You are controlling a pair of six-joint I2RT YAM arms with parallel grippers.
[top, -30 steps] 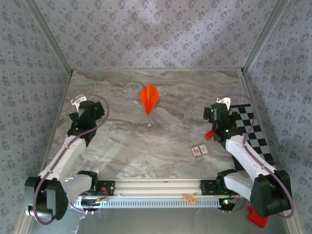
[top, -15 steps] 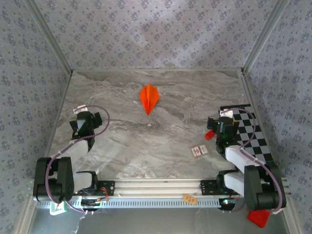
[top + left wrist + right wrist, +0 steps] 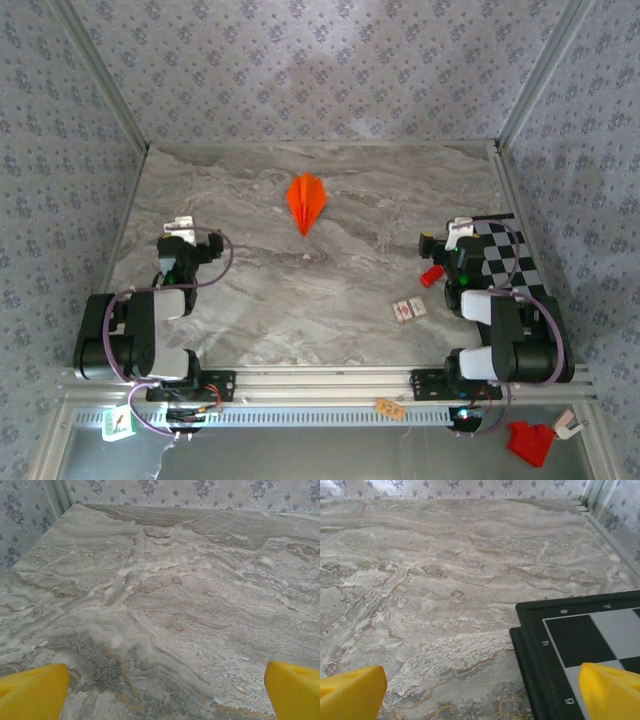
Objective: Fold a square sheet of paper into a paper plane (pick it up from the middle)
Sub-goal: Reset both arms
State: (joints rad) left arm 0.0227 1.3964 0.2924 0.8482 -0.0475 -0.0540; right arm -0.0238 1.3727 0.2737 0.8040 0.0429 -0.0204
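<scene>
Top external view: the orange paper plane point(image 3: 306, 202) lies flat on the gray marble table point(image 3: 250, 300). It is on the far side, close to the middle, and its sharp tip points back toward the arms. It is well apart from both arms, and neither one touches it. The left arm point(image 3: 135, 325) is bent up tight near its base on the left side of the table. The left gripper point(image 3: 188, 247) sits low over the table and faces the far wall. The right arm point(image 3: 510, 330) is bent up the same way on the right side. The right gripper point(image 3: 450, 246) sits low at the left edge of the black-and-white checkered board point(image 3: 520, 275). A small red block point(image 3: 431, 276) lies on the table just beside the right gripper. A small card point(image 3: 408, 310) with red marks lies near the block, a bit closer to the arms. In the left wrist view, the two yellow fingers point(image 3: 31, 690) sit in the bottom corners, spread wide apart, with bare marble between them. In the right wrist view, the yellow fingers point(image 3: 350, 690) are also spread wide. Between them are the table and a corner of the checkered board. Both grippers are open and hold nothing.
</scene>
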